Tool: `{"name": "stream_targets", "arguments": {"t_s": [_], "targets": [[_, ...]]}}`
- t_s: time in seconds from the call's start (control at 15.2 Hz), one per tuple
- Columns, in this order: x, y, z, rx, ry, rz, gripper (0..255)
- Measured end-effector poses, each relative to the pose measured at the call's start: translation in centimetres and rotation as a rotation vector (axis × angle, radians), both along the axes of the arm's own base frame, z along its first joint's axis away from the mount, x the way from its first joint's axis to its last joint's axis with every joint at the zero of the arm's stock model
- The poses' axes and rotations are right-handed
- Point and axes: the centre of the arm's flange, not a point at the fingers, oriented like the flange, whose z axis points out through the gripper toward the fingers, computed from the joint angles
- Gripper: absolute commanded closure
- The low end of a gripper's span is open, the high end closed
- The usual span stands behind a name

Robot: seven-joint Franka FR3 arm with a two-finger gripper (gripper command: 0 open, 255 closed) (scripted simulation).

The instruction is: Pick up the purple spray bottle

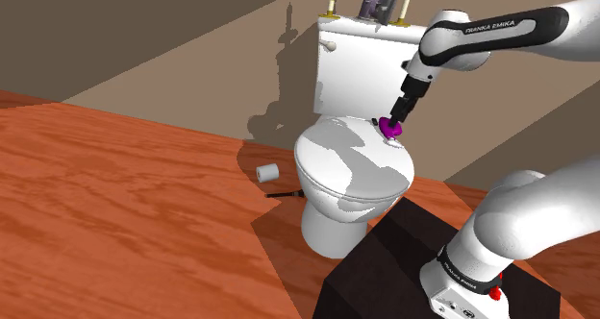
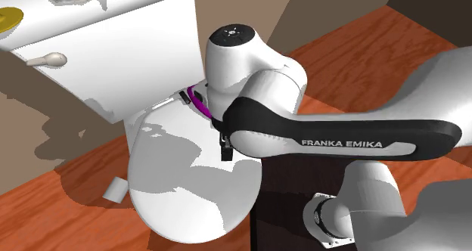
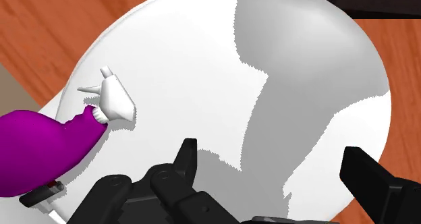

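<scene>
Just outside the spread fingers (image 3: 185, 156), the purple spray bottle (image 3: 40, 148) hugs the toilet lid (image 3: 202, 61) edge.

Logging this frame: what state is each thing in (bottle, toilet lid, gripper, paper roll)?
purple spray bottle: lying on its side on the toilet lid, not held.
toilet lid: shut.
gripper: open, fingers apart over the lid, nothing between them, the bottle off to one side.
paper roll: on the floor beside the toilet.
</scene>
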Motion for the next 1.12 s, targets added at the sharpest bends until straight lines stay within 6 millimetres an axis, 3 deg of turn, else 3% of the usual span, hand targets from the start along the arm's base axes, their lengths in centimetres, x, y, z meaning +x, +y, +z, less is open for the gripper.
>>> {"name": "stream_targets", "arguments": {"t_s": [0.86, 1.12], "targets": [[2.9, -14.2, -10.0, 0.021, 0.018, 0.008, 0], [3.1, -15.9, -12.5, 0.023, 0.019, 0.010, 0]]}}
